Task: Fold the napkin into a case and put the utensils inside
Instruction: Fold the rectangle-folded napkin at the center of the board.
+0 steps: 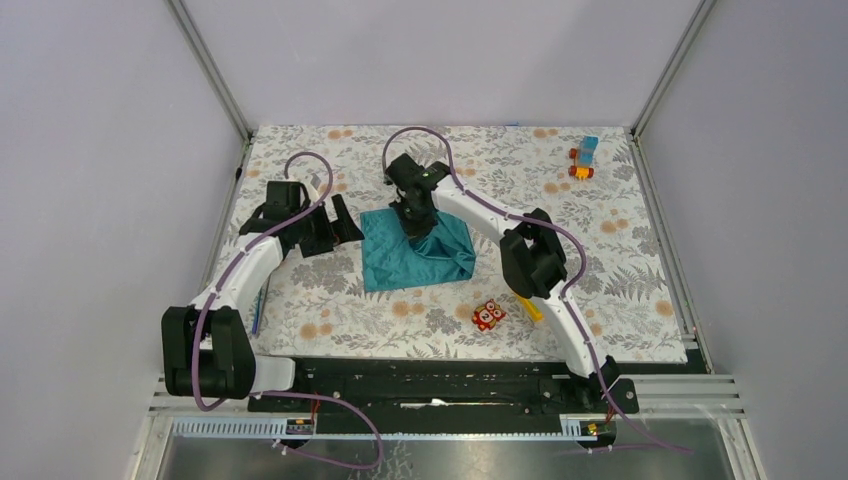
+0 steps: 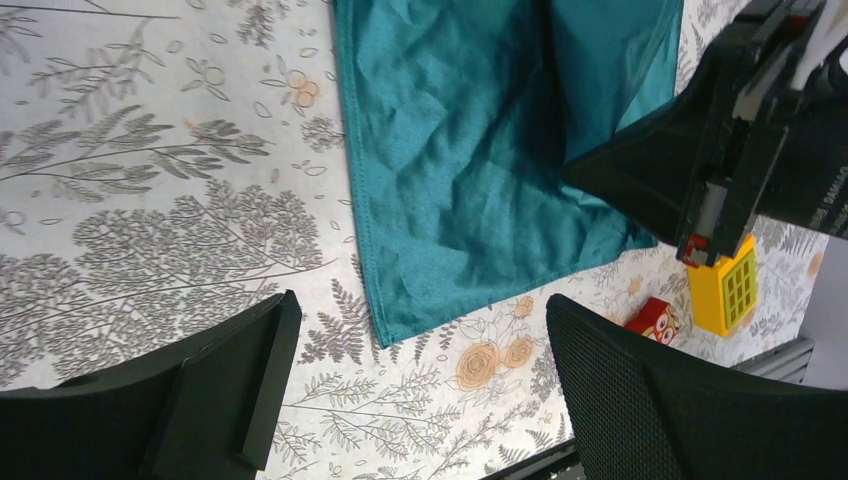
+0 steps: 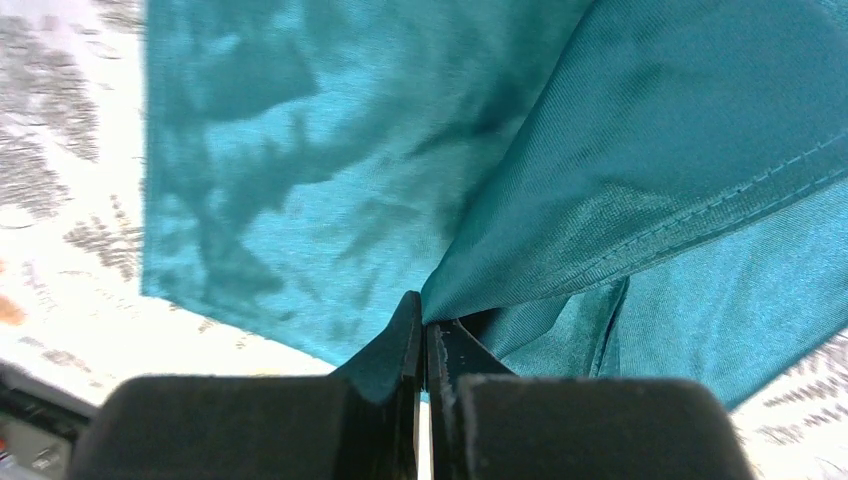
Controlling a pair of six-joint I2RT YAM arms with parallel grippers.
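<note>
While the right gripper (image 3: 425,335) pinches a raised fold of the napkin (image 1: 415,255), lying half-folded mid-table (image 1: 600,230), and the left gripper (image 1: 335,232) hangs spread wide at its nine o'clock, the case looks barely begun, with no utensils tucked in.

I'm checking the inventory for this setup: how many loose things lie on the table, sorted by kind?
Cloth: 1, the teal napkin
Small toys: 3, the red owl toy, the yellow gridded block and the blue and orange toy
Slim bluish stick, perhaps a utensil handle, too thin to tell: 1
Total: 5
</note>
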